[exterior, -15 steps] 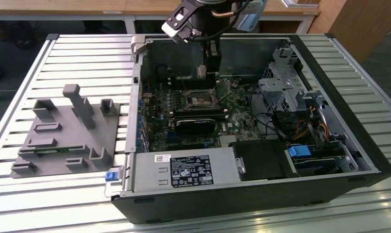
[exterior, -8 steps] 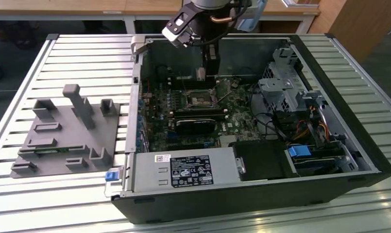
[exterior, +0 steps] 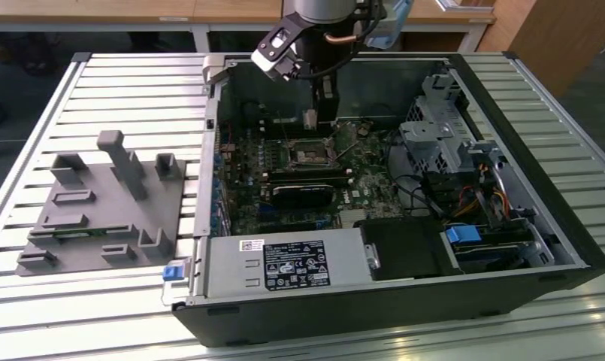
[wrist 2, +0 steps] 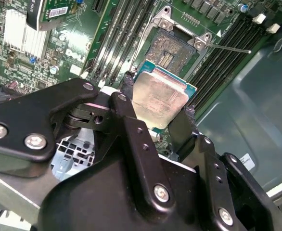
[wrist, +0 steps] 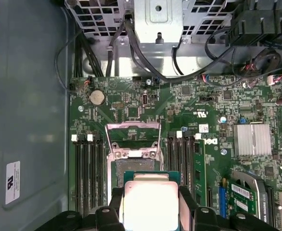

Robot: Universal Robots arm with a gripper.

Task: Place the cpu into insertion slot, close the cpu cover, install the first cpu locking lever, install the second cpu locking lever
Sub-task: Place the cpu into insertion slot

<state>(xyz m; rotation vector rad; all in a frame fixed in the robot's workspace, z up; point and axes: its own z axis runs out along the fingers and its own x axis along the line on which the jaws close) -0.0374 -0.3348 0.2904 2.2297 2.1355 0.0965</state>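
Clamping square silvery cpu, black jaws

In the first wrist view the picture's lower edge cuts off the cpu, and the fingers of the gripper clamped on it cover two of its sides. The cpu hides the near part of the insertion slot from us. In the second wrist view the fingers mask the cpu's lower corner, the cpu covers one corner of the insertion slot, and the gripper's black body screens much of the green board. In the exterior view the arm runs out past the top edge, and we cannot tell how the cpu sits between the fingers
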